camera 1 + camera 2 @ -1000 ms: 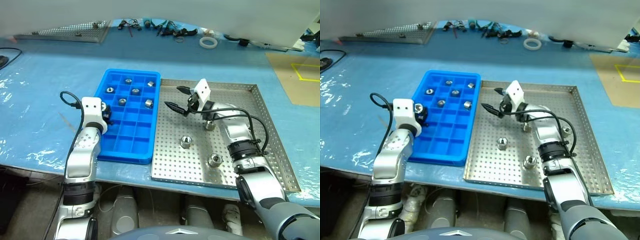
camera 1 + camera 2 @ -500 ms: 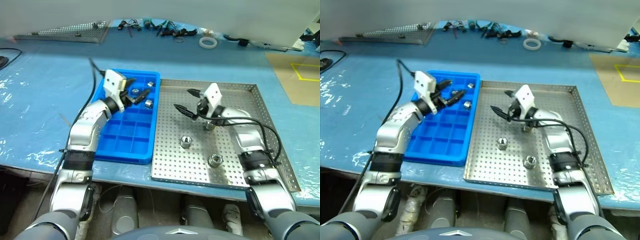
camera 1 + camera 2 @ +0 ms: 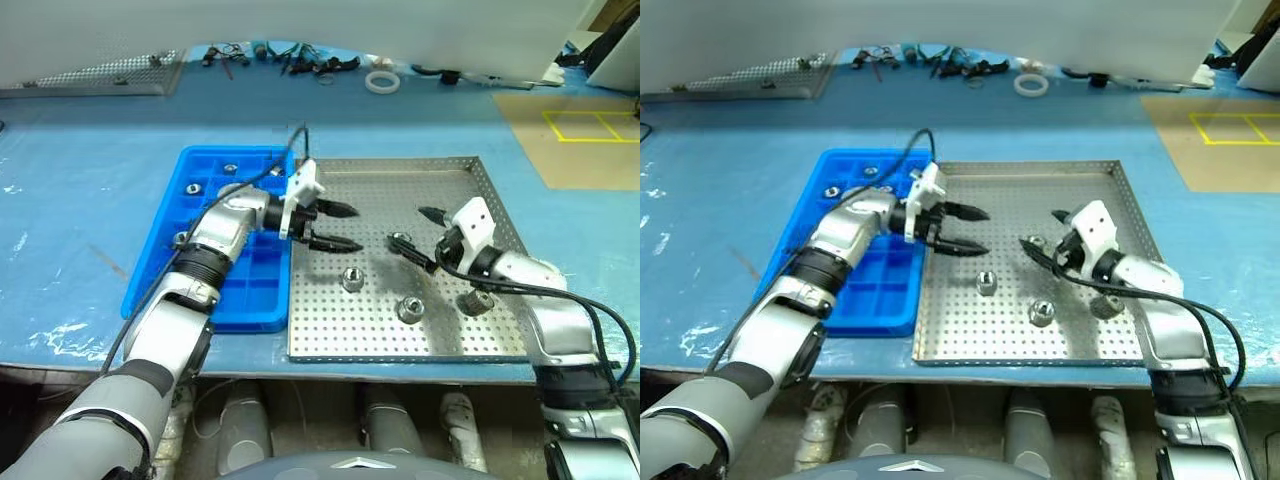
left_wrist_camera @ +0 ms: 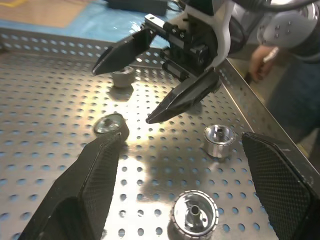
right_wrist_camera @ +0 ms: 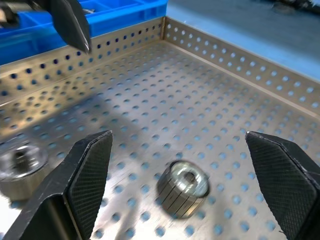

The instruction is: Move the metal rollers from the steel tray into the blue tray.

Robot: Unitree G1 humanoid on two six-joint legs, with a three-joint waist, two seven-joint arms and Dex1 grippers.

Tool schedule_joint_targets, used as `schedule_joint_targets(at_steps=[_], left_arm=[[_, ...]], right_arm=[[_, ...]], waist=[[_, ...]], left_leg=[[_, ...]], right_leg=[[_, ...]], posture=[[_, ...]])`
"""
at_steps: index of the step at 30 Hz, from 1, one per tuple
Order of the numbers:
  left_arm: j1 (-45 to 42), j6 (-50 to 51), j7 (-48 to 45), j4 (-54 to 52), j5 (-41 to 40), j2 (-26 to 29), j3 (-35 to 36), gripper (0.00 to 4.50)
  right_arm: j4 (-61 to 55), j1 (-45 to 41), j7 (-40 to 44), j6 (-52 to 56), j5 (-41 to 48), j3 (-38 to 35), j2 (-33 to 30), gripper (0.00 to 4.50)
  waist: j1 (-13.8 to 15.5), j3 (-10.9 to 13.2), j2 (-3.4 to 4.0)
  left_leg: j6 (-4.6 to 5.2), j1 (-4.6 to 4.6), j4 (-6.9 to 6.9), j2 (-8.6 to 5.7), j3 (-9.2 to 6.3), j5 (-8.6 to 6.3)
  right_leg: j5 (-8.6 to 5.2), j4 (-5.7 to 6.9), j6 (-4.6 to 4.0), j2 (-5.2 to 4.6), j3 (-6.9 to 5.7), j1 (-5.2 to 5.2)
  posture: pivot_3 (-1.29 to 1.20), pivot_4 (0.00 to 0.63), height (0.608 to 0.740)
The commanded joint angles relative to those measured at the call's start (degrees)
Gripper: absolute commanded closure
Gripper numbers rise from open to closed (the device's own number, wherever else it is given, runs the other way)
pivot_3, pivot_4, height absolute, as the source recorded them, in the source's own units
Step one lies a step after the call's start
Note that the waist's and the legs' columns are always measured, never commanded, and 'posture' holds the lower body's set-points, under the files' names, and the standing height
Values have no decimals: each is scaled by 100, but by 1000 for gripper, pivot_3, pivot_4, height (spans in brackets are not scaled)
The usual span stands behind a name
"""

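The left arm lay across the blue tray and hid most of its compartments, so the metal rollers inside could not all be counted. The right forearm partly covered one roller in the steel tray. The tools at the table's far edge were too small to identify. The perforated sheet was cut off by the left border.
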Motion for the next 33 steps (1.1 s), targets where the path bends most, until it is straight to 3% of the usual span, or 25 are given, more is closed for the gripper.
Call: schedule_joint_targets(at_steps=[1,12,16,19,24,29,33], left_arm=[[-168,-406,-266,202,254,0,-136,473],[-27,-1447,-290,826,1204,-231,-625,473],[-51,-1981,329,1192,1780,-298,-847,473],[-95,-2211,633,1399,1969,-372,-861,1051],[-249,-2206,801,1555,1886,-475,-648,2713],[-143,-1348,1242,888,1086,-448,226,2770],[498,-896,2283,-540,769,-306,872,2770]], right_arm=[[-611,147,58,245,265,-86,-136,0],[-837,335,-350,324,277,-212,-151,0],[-845,311,-467,279,286,-208,-108,0],[-835,289,-532,239,278,-190,-96,0],[-708,244,-575,153,223,-114,-85,0],[-324,-77,-431,-10,251,72,13,0],[487,-717,1,-363,52,505,58,0]], waist=[[-34,0,0],[-61,-4,-1],[-77,-4,-1],[-84,-6,0],[-80,-6,0],[-82,-6,0],[-58,-6,0]], left_leg=[[0,3,1,0,1,0],[9,31,2,-3,17,-6],[12,30,0,-2,20,-8],[13,32,1,-2,21,-8],[13,37,2,-3,23,-8],[12,32,1,-2,24,-8],[13,31,-4,0,24,-8]], right_leg=[[0,0,0,0,1,2],[0,-6,0,-8,10,24],[0,-12,1,-8,11,22],[0,-12,1,-8,11,24],[-1,-12,2,-9,12,27],[0,-10,1,-9,11,20],[0,-9,-1,-9,8,17]], posture=[[-330,150,740],[-370,150,740],[-371,150,740],[-371,150,740],[-360,150,740],[-258,150,740],[-123,150,740]])
